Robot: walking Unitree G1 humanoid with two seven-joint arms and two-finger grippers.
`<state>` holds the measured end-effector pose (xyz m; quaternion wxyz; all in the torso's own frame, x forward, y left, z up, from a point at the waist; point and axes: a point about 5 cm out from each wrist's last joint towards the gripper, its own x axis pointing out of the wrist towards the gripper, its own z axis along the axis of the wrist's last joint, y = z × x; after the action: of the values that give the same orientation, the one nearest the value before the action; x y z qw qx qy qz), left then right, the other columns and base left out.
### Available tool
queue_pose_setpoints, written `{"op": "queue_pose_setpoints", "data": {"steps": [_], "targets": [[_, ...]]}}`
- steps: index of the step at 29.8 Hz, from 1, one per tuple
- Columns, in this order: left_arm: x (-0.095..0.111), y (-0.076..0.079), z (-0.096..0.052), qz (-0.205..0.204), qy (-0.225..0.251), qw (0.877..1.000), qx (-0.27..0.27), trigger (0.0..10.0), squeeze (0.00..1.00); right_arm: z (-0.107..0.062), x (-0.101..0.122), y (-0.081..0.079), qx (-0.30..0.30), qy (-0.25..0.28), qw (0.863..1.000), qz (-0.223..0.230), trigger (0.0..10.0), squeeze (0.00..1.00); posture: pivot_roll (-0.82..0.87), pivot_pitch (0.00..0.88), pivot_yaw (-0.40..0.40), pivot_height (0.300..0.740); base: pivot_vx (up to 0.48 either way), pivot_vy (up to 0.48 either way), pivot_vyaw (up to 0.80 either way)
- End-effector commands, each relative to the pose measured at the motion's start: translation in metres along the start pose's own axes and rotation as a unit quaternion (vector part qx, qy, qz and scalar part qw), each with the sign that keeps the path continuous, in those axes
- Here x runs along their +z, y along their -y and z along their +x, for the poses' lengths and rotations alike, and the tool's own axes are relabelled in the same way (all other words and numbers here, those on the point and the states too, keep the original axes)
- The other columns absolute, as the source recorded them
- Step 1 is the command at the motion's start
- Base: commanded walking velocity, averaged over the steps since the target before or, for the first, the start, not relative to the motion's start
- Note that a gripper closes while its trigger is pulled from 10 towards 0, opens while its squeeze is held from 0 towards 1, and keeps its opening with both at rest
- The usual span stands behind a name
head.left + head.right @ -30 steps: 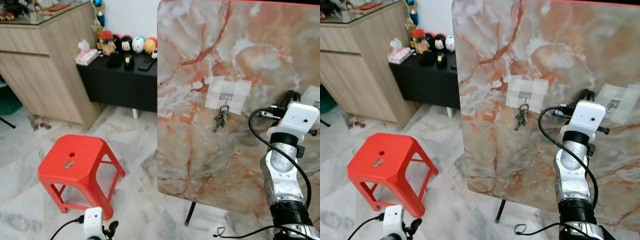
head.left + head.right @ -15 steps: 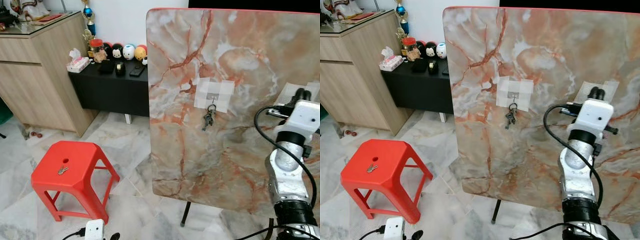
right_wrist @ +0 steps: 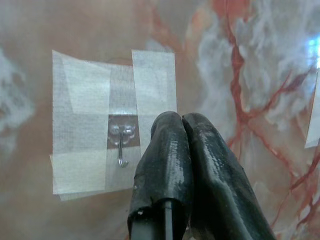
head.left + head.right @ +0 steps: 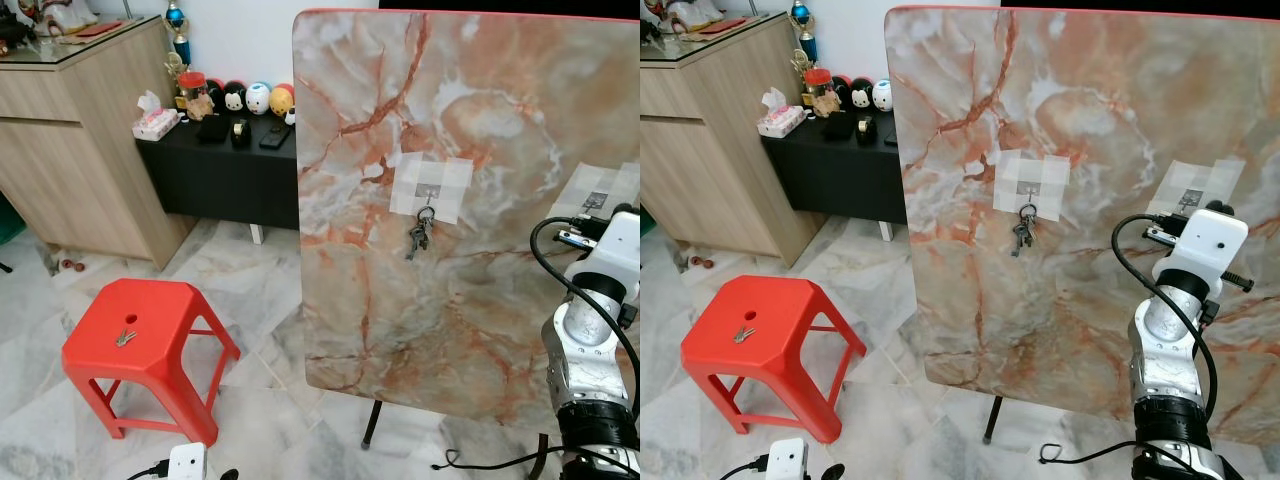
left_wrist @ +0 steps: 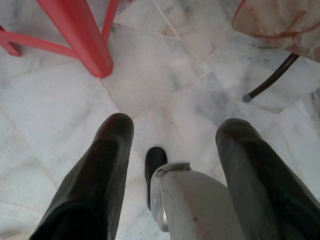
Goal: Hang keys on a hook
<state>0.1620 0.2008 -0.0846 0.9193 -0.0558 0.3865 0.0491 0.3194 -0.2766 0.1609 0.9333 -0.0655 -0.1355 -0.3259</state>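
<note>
No legible text or labels anywhere, perhaps owing to the small, distant objects.

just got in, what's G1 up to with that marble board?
A bunch of keys already hangs on the taped hook on the left part of the upright marble board. The right hand, fingers shut and holding nothing, is raised in front of a second taped hook near the board's middle, which is bare. Another key lies on the red stool. The left hand hangs low over the floor, open.
</note>
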Motion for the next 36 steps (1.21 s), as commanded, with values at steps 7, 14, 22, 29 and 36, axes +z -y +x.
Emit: {"op": "queue_pose_setpoints", "data": {"steps": [7, 14, 22, 29, 36], "targets": [[-0.002, -0.003, -0.001, 0.013, -0.006, 1.000, 0.000, 10.0, 0.00, -0.004, 0.017, -0.021, 0.075, 0.046, 0.996, 0.022, 10.0, 0.00, -0.01, 0.000, 0.011, 0.740, 0.000, 0.000, 0.00], [-0.001, -0.003, -0.001, 0.013, -0.005, 1.000, -0.001, 10.0, 0.00, -0.004, 0.021, -0.023, 0.083, 0.057, 0.995, 0.021, 10.0, 0.00, -0.01, 0.000, 0.009, 0.740, 0.000, 0.000, 0.00], [-0.001, -0.002, -0.001, 0.013, -0.005, 1.000, 0.000, 10.0, 0.00, -0.006, 0.022, -0.027, 0.096, 0.059, 0.993, 0.019, 10.0, 0.00, -0.01, 0.000, 0.008, 0.740, 0.000, -0.093, 0.00], [-0.001, -0.002, -0.001, 0.014, -0.004, 1.000, -0.001, 10.0, 0.00, -0.006, 0.022, -0.029, 0.100, 0.059, 0.993, 0.019, 10.0, 0.00, -0.01, 0.000, 0.006, 0.740, 0.000, -0.325, 0.00], [-0.001, -0.002, 0.000, 0.012, -0.004, 1.000, 0.000, 10.0, 0.00, -0.007, 0.022, -0.030, 0.103, 0.059, 0.993, 0.018, 10.0, 0.00, -0.01, 0.000, 0.007, 0.740, 0.000, -0.431, 0.00]]}}
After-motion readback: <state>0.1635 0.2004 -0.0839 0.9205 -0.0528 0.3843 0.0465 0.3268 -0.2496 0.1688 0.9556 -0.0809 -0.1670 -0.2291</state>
